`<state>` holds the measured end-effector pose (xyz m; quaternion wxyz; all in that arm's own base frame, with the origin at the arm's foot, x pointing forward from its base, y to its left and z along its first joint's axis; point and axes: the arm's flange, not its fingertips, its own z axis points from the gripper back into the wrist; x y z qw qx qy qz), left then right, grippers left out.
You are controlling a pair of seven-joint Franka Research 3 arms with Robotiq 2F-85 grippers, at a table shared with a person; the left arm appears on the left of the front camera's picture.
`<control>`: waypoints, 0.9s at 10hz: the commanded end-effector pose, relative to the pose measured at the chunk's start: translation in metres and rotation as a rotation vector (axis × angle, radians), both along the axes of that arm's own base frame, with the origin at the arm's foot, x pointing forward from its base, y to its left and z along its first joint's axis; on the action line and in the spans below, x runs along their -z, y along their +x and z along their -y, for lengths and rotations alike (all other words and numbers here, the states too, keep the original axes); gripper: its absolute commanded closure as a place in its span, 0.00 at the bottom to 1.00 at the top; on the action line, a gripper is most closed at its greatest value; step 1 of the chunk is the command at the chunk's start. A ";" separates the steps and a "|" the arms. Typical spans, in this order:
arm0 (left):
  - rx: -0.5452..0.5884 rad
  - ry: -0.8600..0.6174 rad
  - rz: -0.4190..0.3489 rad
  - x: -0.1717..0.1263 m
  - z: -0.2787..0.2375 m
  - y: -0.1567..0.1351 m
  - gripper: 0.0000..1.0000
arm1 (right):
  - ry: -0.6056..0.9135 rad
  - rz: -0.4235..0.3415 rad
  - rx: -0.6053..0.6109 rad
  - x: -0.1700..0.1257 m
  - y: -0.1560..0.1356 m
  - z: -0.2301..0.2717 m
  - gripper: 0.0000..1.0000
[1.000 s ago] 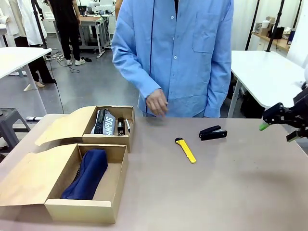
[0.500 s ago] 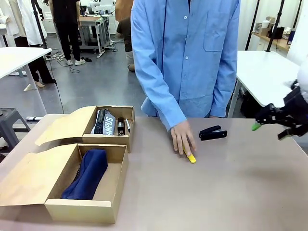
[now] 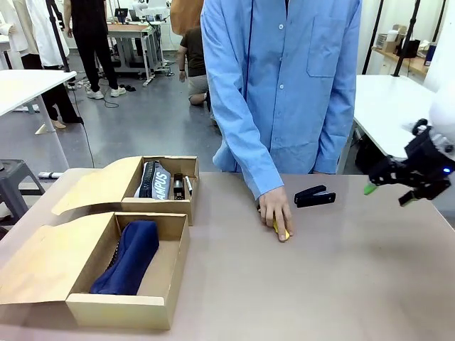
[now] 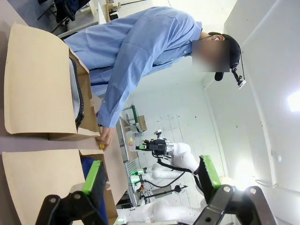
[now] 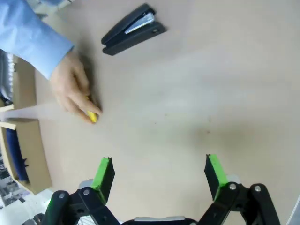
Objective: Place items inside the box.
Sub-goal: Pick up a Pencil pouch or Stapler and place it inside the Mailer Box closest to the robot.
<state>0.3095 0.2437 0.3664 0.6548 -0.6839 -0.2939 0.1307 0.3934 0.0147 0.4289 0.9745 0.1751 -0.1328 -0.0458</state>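
A person's hand (image 3: 276, 209) lies over the yellow utility knife (image 3: 284, 234), and just its tip pokes out. To its right the black stapler (image 3: 315, 196) rests on the table. My right gripper (image 3: 387, 195) hovers open above the table's right edge, apart from the stapler. Looking down from the right wrist, this open gripper (image 5: 158, 171) has the stapler (image 5: 133, 29) far ahead and the knife tip (image 5: 92, 116) under the hand (image 5: 72, 89). The far box (image 3: 186, 165) holds the grey zip pouch (image 3: 153, 180). In the near box (image 3: 169, 270) lies the navy pouch (image 3: 128, 256). My left gripper (image 4: 150, 176) is open and holds nothing.
Both cardboard boxes stand at the table's left with their lids (image 3: 43, 259) folded out flat. A small dark item (image 3: 178, 186) sits beside the grey pouch. The person in a blue coat (image 3: 284, 85) leans over the far edge. Bare tabletop (image 3: 320, 284) spreads across the front right.
The person stepped to the right and brought a hand down onto the yellow knife. My right gripper moved left, closer to the stapler, and stayed open.
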 end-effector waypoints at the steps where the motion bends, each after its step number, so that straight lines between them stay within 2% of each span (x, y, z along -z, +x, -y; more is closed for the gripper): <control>1: 0.005 -0.004 0.017 -0.002 0.001 -0.001 0.00 | 0.136 0.018 0.020 0.007 -0.022 0.061 0.00; 2: 0.005 -0.004 0.017 -0.002 0.001 -0.001 0.00 | 0.164 0.004 0.090 0.016 -0.032 0.080 0.00; 5: 0.005 -0.004 0.017 -0.002 0.001 -0.001 0.00 | 0.183 -0.007 0.061 0.027 -0.027 0.079 0.00; 7: 0.005 -0.004 0.017 -0.002 0.001 -0.001 0.00 | 0.113 -0.010 -0.047 0.022 0.002 0.034 0.00; 9: 0.005 -0.004 0.017 -0.002 0.001 -0.001 0.00 | -0.002 0.043 -0.120 0.008 0.036 -0.035 0.00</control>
